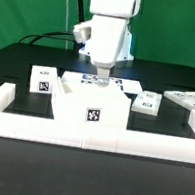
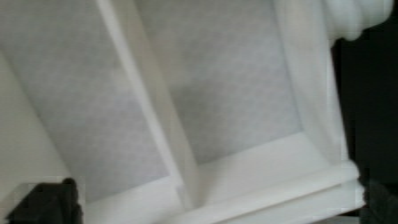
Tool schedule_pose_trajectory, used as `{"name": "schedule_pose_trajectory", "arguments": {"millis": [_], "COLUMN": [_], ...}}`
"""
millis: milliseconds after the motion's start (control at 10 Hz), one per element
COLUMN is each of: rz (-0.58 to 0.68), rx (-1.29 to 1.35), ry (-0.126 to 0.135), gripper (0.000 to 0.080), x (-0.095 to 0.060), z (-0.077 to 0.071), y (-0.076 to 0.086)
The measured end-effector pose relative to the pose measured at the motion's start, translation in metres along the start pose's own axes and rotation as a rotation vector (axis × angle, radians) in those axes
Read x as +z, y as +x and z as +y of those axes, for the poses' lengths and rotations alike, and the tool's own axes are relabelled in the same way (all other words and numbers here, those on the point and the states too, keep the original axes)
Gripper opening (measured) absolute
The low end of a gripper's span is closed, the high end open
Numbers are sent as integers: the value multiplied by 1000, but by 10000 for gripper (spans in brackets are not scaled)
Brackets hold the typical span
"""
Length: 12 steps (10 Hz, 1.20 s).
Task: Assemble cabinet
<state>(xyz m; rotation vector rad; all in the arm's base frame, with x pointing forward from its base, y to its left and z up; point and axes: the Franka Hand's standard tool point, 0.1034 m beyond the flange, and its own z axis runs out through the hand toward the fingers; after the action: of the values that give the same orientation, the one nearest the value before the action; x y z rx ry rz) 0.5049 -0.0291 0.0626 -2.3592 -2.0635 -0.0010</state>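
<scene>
The cabinet's large white box (image 1: 88, 112) stands in the middle of the black mat, a tag on its front. My gripper (image 1: 101, 81) hangs straight down at the box's top rear edge. In the wrist view the box (image 2: 196, 110) fills the picture at close range, with a raised white rib across it. One dark fingertip (image 2: 48, 205) shows at one corner, and a dark edge shows at the opposite side. The jaws stand wide apart with the white part between them. A tagged white block (image 1: 43, 79) lies at the exterior view's left. Two more tagged pieces (image 1: 148, 103) (image 1: 186, 99) lie at its right.
A low white rail (image 1: 12, 113) frames the mat on the front and both sides. The marker board (image 1: 123, 84) lies flat behind the box, under the arm. A cable hangs at the back left.
</scene>
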Motion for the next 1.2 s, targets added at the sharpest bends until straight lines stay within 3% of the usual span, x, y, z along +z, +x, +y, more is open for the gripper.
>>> {"name": "schedule_pose_trajectory", "arguments": {"millis": [300,600,900,1200], "rz": [-21,-21,-24,-23], "rx": [-158,-152,-339,-404], "ry": [-39,-35,-10,-3], "gripper": [798,798,798,798], "x": [-5,-4,0,2], "z": [3,2,-6,-10], "y": [-3,-3,-18,-21]}}
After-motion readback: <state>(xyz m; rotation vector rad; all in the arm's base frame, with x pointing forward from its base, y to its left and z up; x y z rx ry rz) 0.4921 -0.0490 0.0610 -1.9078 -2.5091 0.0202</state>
